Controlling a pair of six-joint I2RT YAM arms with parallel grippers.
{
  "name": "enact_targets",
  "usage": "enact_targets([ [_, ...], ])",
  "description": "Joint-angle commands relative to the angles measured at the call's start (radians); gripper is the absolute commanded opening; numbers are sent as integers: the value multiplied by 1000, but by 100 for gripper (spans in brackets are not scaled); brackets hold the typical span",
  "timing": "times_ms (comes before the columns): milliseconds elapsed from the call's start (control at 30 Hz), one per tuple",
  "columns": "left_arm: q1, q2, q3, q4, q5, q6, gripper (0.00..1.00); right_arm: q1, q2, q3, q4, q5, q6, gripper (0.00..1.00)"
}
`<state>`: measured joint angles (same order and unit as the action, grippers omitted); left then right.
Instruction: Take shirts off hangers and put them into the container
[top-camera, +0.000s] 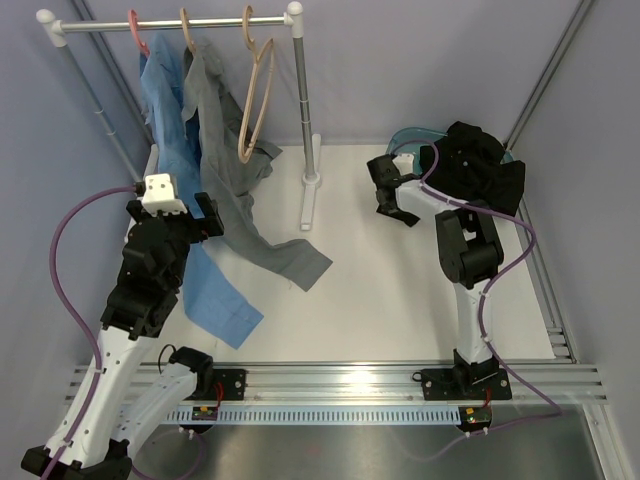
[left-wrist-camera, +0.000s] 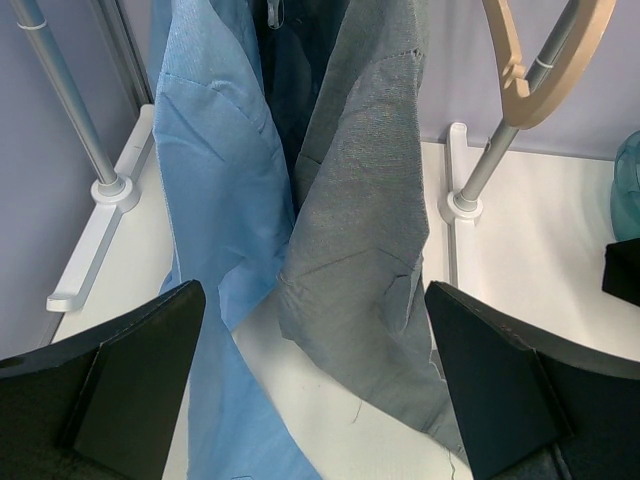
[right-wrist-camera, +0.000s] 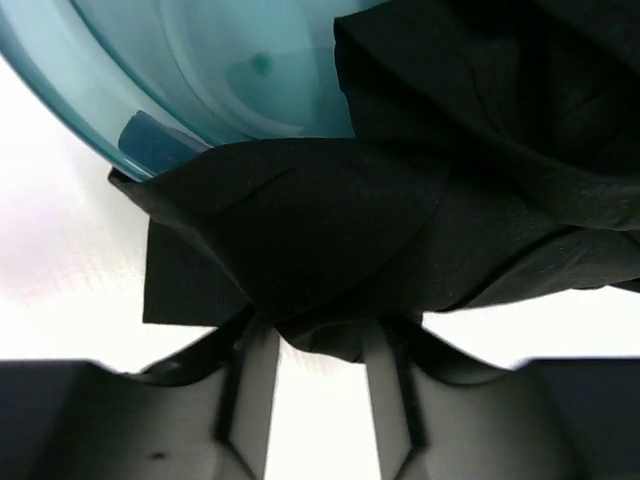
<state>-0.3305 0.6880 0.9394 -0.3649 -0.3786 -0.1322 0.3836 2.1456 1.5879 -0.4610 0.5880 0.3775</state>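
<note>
Progress: one shirt of three is dealt with, and that one only partly.

Left gripper (top-camera: 205, 215), left of the top view: jaws wide, holding nothing, facing the hanging cloth.

Blue shirt (top-camera: 175, 110) and grey shirt (top-camera: 235, 180), left of centre: both on their hangers, tails trailing onto the table (top-camera: 400, 300). Both remain to be removed and binned.

Right gripper (right-wrist-camera: 320, 375), right of centre in the top view: jaws narrow, closing on a fold of the black shirt (right-wrist-camera: 330, 230).

Black shirt, upper right: off its hanger and heaped on the tub (top-camera: 410, 135), but part of it hangs over the rim onto the table. It appears to need tucking in.

Rail (top-camera: 170, 22), top of frame: pink hanger (top-camera: 135, 30) carries the blue shirt, a tan hanger (top-camera: 187, 25) carries the grey one, and a second tan hanger (top-camera: 255, 90) hangs bare.

Markings: none legible in any view. No label on the tub can be made out.
</note>
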Motion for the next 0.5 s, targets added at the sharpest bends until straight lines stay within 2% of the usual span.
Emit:
enact_targets([
  [0,7,-12,-11,57,-20,-15,99,1,14,37,-7,73,37,39],
  [33,7,-10,-11,58,-20,-15,99,1,8,35,-7,78,35,27],
  [100,7,-12,-10,58,-22,-14,99,1,-3,30,-13,78,32,15],
  [133,7,-13,-10,58,-22,-14,99,1,-19,32,-19,69,31,4],
  [167,7,-12,-11,58,-23,-14,99,1,-33,32,-28,61,26,0],
  [367,7,-8,-10,58,-23,-14,99,1,-176,58,-71,-19,-28,0],
  [467,7,-5,-11,58,-23,-14,99,-8,-199,157,-129,-20,-69,0],
])
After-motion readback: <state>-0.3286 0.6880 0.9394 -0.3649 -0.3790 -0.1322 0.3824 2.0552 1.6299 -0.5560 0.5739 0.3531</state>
